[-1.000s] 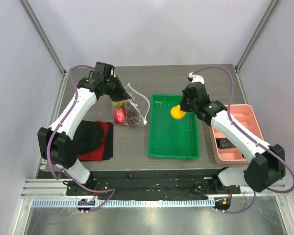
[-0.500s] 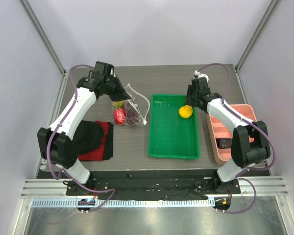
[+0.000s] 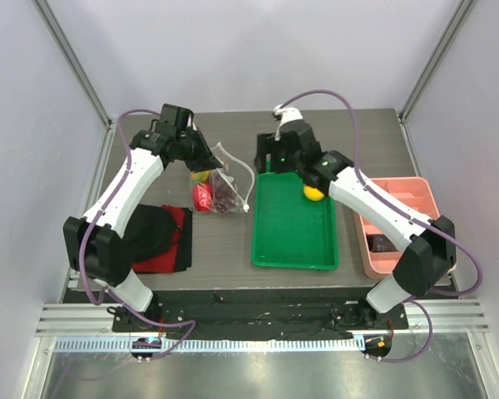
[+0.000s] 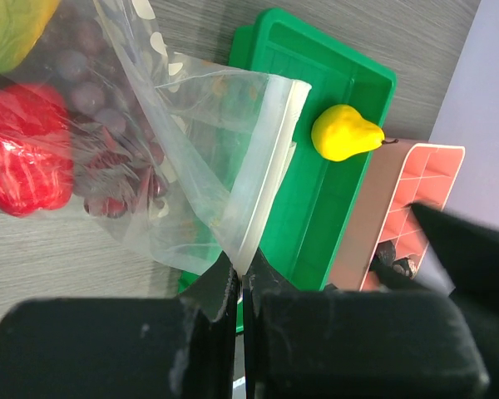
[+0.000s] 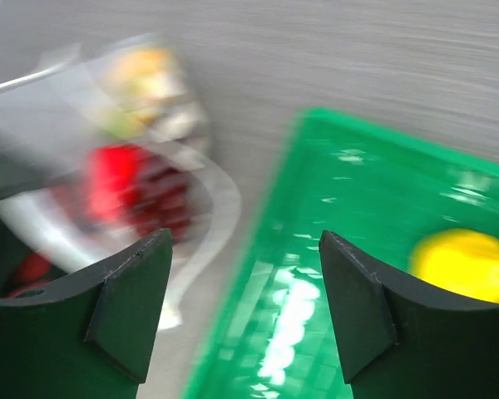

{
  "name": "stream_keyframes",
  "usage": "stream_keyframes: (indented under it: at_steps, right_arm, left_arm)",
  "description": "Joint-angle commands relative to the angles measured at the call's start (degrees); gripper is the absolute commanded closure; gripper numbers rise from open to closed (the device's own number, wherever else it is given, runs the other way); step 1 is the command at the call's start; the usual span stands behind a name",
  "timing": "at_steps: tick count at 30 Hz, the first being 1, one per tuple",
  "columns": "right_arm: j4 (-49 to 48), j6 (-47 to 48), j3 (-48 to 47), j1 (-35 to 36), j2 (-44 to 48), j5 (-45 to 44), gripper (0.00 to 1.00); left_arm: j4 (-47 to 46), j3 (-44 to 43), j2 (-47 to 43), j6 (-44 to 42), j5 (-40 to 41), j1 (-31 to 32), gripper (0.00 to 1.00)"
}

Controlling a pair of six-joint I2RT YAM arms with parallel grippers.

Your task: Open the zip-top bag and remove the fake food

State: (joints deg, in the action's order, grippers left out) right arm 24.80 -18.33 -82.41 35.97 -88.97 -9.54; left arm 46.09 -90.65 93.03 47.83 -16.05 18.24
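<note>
Gaping empty, the right claw (image 5: 243,312) hangs just right of the zip-top bag (image 4: 204,145), nearest its mouth; the left claw (image 4: 241,278) pinches its rim.

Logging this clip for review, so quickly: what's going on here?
The left gripper is shut on the rim of the zip-top bag, whose mouth gapes open. A red piece, a grape cluster and a yellowish piece sit inside the bag. A yellow pear lies in the green tray. The right gripper hangs open and empty above the tray's far end, near the bag.
</note>
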Motion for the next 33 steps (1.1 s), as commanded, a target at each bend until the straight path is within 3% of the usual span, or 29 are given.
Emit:
stream_keyframes:
  at_steps: [1,4,8,13,21,26,33]
  right_arm:
    - [-8.8,-5.1,0.8,3.8,-2.7,8.7,0.28]
    - [-11.0,-6.9,0.5,4.9,-6.5,13.7,0.42]
    - [-14.3,-6.7,0.8,5.3,-11.2,21.0,0.46]
    - [-18.0,-6.0,1.0,5.6,-16.0,22.5,0.48]
    - [-21.8,-7.2,-0.2,7.4,-21.8,21.1,0.40]
    - [-28.0,-6.5,3.3,7.5,-24.1,14.8,0.31]
    - [-28.0,-5.3,-0.1,7.5,-30.1,12.8,0.25]
  left_arm:
    - [-1.7,-1.5,-1.5,-0.3,-1.1,-0.3,1.00]
    - [-1.7,-1.9,-1.5,0.0,-1.3,-0.4,1.00]
    - [-1.6,-1.9,-1.9,0.5,-1.2,-0.3,1.00]
    - [-1.3,-1.8,-2.2,0.7,-0.8,-0.3,1.00]
    - [-2.1,-1.1,-1.6,2.2,-0.1,-0.1,1.00]
    - [-2.5,-1.2,-0.5,2.5,0.3,0.0,1.00]
    - [-1.0,-2.3,2.9,0.0,3.2,0.9,1.00]
